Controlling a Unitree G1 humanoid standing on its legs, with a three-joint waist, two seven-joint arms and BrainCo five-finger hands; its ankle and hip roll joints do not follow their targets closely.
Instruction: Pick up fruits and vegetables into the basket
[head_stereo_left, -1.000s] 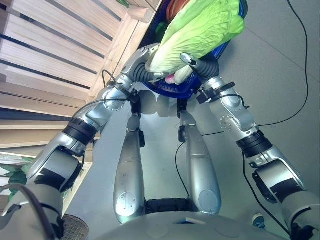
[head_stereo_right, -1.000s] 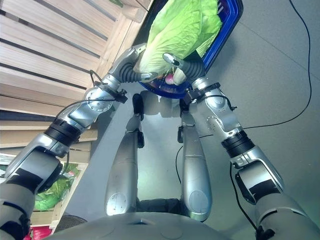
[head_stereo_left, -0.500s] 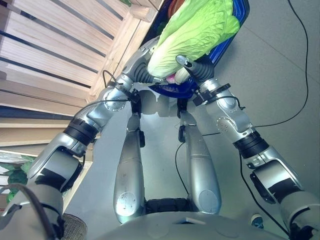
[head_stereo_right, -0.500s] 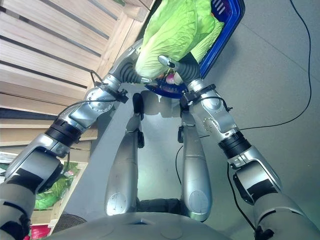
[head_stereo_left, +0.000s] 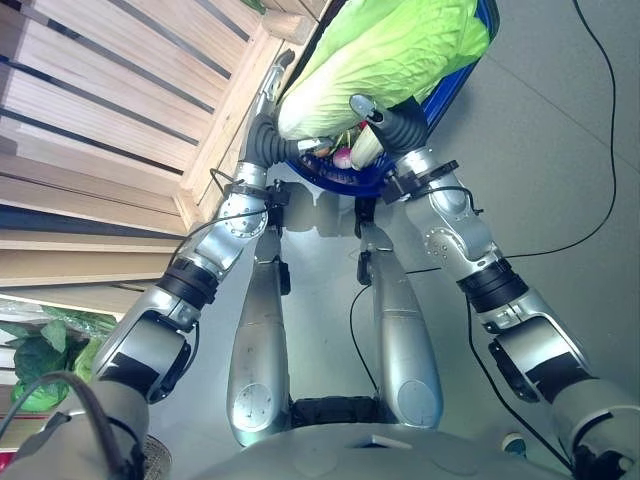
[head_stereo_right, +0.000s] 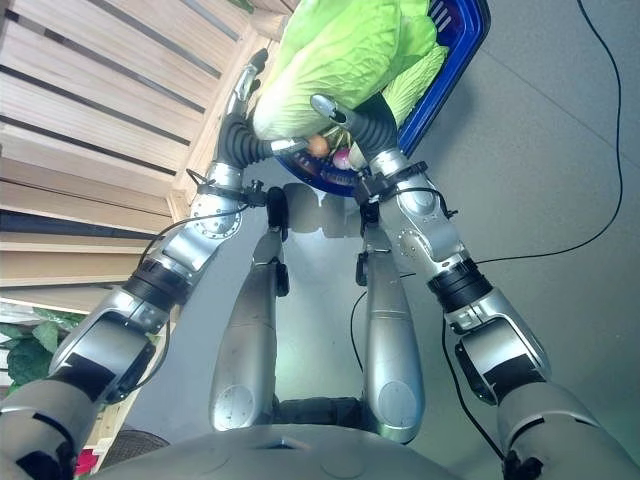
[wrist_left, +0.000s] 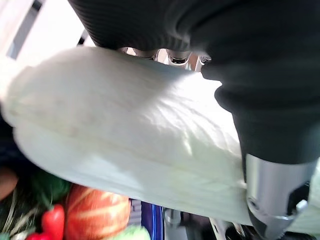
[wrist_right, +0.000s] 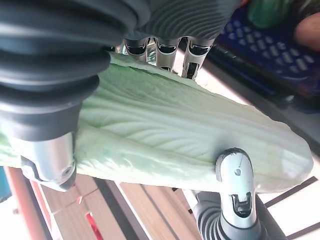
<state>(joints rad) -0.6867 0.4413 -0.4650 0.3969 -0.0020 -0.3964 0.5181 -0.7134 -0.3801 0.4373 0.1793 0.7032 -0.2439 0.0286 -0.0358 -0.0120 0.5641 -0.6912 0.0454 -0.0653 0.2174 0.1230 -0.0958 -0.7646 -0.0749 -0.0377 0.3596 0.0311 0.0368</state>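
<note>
1. Right wrist view: right hand (wrist_right: 165, 30) has fingers curled over one side of the cabbage (wrist_right: 165, 135), thumb on the other side.
2. Left hand (wrist_left: 260, 115) is spread open beside the pale stem end.
3. Cabbage sits between both hands, above the blue basket (head_stereo_left: 450, 85), long axis running from the hands out over the rim.
4. Basket lies directly under it, so my read is lower and release.

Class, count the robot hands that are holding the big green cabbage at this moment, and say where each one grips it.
1. The right hand curls round the cabbage near its pale stem end, above the blue basket.
</note>
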